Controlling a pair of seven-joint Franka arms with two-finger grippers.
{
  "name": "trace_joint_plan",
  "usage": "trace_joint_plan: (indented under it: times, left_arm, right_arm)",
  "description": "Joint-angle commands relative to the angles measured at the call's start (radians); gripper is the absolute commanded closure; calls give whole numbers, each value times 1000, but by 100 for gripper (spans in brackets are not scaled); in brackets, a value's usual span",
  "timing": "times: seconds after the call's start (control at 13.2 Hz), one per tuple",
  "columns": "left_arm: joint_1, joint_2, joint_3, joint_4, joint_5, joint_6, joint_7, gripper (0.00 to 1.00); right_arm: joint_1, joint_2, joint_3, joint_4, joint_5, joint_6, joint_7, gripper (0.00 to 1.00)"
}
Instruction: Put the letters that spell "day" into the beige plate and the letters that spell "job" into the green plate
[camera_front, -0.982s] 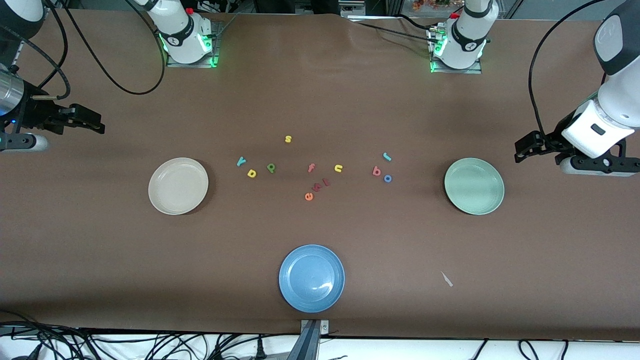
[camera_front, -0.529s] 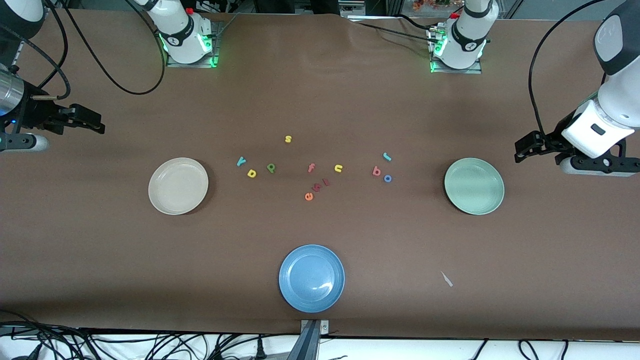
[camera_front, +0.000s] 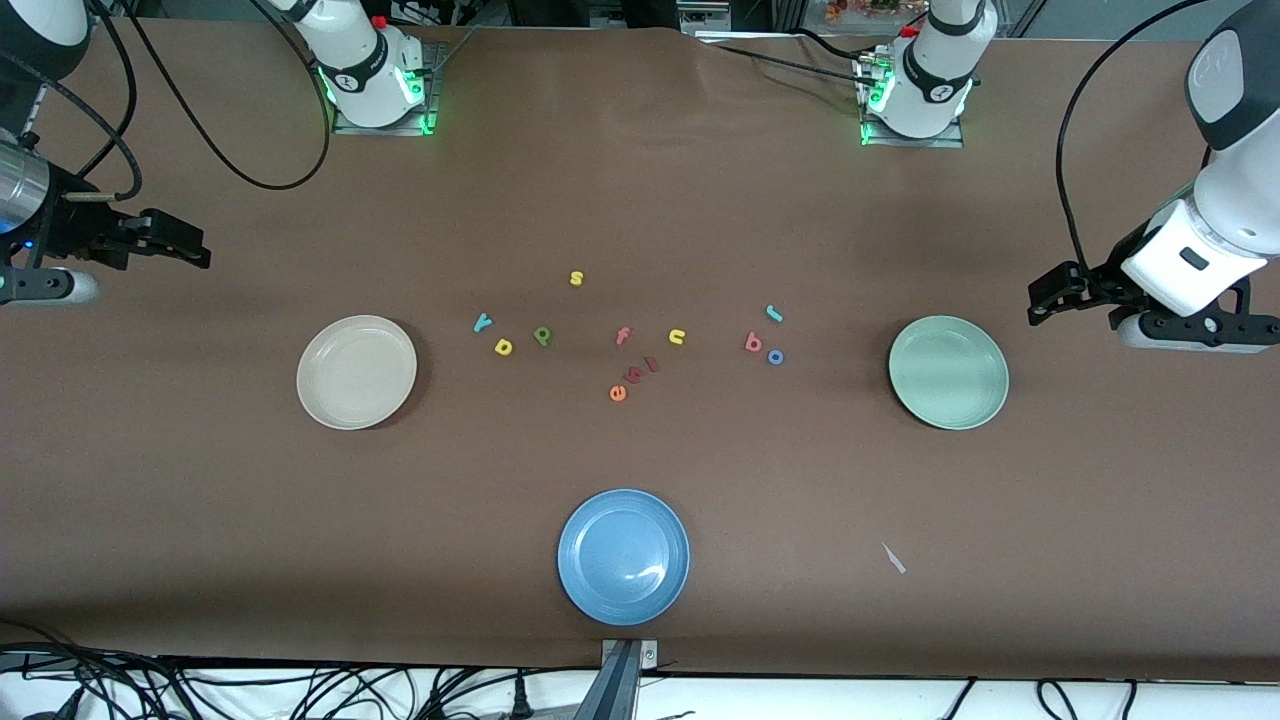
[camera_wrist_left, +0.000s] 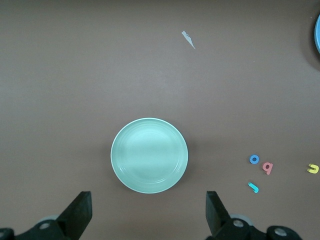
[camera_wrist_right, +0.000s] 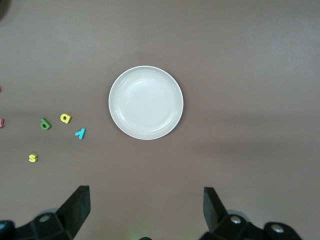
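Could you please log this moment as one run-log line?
left pincer: open, beside green plate | right pincer: open, waiting | beige plate: holds nothing | letters: on table

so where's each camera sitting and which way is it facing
Front view: high across the table, facing both arm bases; shows the left hand, right hand, blue plate and the letters.
Left wrist view: on the left arm, looking down past its open hand at the green plate.
Right wrist view: on the right arm, looking down past its open hand at the beige plate.
Shared: front and left wrist views both show the green plate.
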Motion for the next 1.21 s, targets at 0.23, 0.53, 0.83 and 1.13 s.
trace_joint_plan:
  times: [0.23,0.53,0.83,1.13]
  left_arm:
    - [-7,12,-6,29,-18,-14,14,0]
    - [-13,127,-48,80,-20,-17,-9,0]
    - [-107,154,-65,105,-33,-13,-211,0]
    - [-212,249,-66,116,-32,-5,-401,0]
  right_arm:
    - [7,9,11,-5,-3,-9,2,0]
    - [13,17,11,-5,-3,-6,4,0]
    - [13,26,11,-5,-3,-6,1,0]
    - [42,64,11,-5,-2,-4,2,0]
